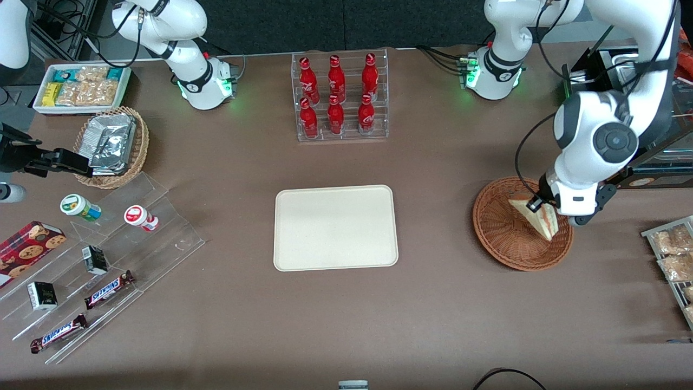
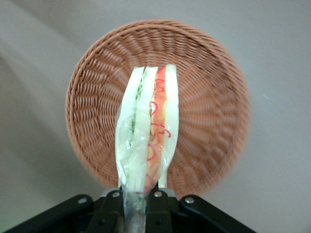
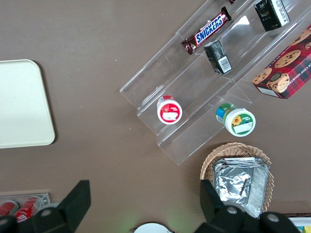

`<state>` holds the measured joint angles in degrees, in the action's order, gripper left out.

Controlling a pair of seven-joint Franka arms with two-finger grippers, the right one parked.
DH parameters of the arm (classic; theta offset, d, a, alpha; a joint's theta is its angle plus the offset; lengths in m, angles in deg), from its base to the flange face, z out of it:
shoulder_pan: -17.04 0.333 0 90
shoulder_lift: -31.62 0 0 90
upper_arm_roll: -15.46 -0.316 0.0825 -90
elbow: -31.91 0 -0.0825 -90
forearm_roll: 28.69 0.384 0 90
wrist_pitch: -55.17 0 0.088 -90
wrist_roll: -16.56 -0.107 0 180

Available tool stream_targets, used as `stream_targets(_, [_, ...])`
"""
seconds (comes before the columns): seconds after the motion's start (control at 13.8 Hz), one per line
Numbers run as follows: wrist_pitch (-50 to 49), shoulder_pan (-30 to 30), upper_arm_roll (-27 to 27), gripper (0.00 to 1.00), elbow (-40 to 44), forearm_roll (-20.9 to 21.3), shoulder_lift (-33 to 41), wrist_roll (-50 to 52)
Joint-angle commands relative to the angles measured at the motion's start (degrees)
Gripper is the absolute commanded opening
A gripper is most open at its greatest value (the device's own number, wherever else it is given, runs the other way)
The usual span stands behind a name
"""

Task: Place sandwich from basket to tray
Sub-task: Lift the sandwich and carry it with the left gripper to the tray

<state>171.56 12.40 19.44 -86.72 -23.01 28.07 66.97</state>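
The gripper (image 2: pixel 138 201) was clamped on the wrapped sandwich (image 2: pixel 147 138), its red and green filling showing, above the basket (image 2: pixel 209 107).

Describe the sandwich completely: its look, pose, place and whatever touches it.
The sandwich is a triangular wedge of pale white bread in clear plastic wrap, with green and red-orange filling layers showing along its cut edge. It stands on edge, pinched at one end by the gripper, whose fingers are shut on it. It sits over the reddish-brown wicker basket, toward the working arm's end of the table; whether it touches the basket cannot be told.
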Motion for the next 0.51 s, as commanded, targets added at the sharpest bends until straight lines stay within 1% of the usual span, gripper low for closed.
stream_targets(0.0, [-11.3, -0.7, 6.2, 0.0, 11.2, 0.0, -1.8, 1.1])
stream_targets(0.07, [-13.1, -1.2, 8.4, 0.0, 13.2, -0.1, -2.9, 1.1])
stream_targets(0.22, [-13.2, -2.9, 12.3, 0.0, 16.2, 0.0, -5.1, 1.2])
stream_targets(0.29, [-12.9, -4.2, 13.0, 0.0, 17.5, 0.1, -6.6, 1.2])
stream_targets(0.44, [-12.9, -9.5, 13.2, 0.0, 22.0, 0.7, -10.8, 1.3])
